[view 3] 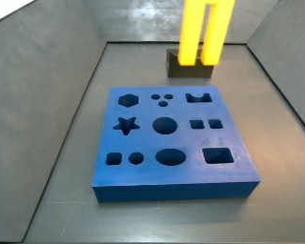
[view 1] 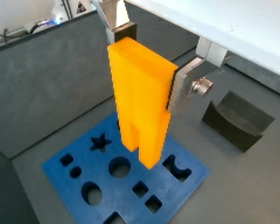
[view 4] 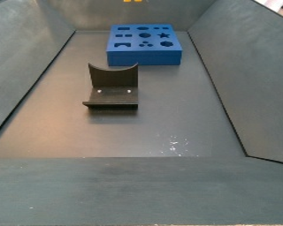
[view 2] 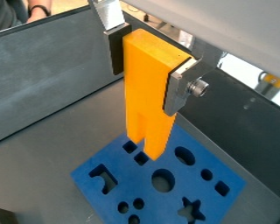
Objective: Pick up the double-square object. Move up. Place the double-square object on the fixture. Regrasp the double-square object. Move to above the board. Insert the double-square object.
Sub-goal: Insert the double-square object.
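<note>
My gripper [view 1: 154, 59] is shut on the double-square object [view 1: 143, 114], a yellow-orange block held upright with its two square prongs pointing down. It shows the same way in both wrist views, gripper [view 2: 147, 70] and object [view 2: 149, 114]. The object hangs in the air over the blue board [view 1: 108, 188], also [view 2: 166, 188], and does not touch it. In a side view only the two prongs [view 3: 206, 33] show, coming down from above the frame, with the board [view 3: 174, 143] below and nearer. The gripper is out of both side views. The dark fixture [view 1: 238, 121] stands apart beside the board.
The fixture [view 3: 190, 67] sits on the grey floor beyond the board's far edge, and also shows in a side view [view 4: 110, 88] with the board [view 4: 144, 44] behind it. Sloping grey walls [view 3: 41, 114] enclose the floor on all sides.
</note>
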{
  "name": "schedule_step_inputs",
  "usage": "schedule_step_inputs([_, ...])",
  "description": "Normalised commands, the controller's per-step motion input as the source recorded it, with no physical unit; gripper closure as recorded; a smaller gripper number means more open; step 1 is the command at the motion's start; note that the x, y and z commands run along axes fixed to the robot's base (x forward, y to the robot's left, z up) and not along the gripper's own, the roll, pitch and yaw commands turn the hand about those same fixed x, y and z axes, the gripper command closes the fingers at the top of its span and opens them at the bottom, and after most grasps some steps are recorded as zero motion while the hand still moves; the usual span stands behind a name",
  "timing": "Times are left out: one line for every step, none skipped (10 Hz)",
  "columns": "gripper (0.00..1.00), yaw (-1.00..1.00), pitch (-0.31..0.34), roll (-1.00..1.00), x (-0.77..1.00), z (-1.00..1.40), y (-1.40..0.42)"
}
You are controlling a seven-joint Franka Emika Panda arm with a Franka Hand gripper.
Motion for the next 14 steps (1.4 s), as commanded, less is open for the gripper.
schedule_step_inputs([1.0,0.22,0.026,-0.04,1.0,-0.19,-0.1])
schedule_step_inputs([1.0,0.14,0.004,-0.03,1.0,-0.18,-0.14])
schedule_step_inputs([1.0,0.04,0.009,-0.01,1.0,-0.23,-0.16])
schedule_step_inputs([1.0,0.03,0.011,0.0,1.0,-0.25,-0.13])
schedule_step_inputs([1.0,0.03,0.019,0.0,1.0,-0.33,-0.07])
schedule_step_inputs([1.0,0.01,0.0,0.0,1.0,-0.42,0.0])
schedule_step_inputs([1.0,0.0,0.0,0.0,0.93,-0.48,0.0])
schedule_step_inputs([1.0,0.0,0.0,0.0,0.85,-0.52,0.0])
schedule_step_inputs([1.0,0.03,0.006,0.0,0.76,-0.51,0.0])
schedule_step_inputs([1.0,0.06,0.007,0.01,0.33,-0.54,0.0])
schedule_step_inputs([1.0,0.05,0.0,0.07,-0.01,-0.51,-0.01])
schedule_step_inputs([1.0,0.05,0.0,0.07,-0.03,-0.45,0.0])
schedule_step_inputs([1.0,0.04,0.0,0.02,-0.04,-0.25,0.0])
schedule_step_inputs([1.0,0.0,0.0,0.0,0.0,0.0,0.03])
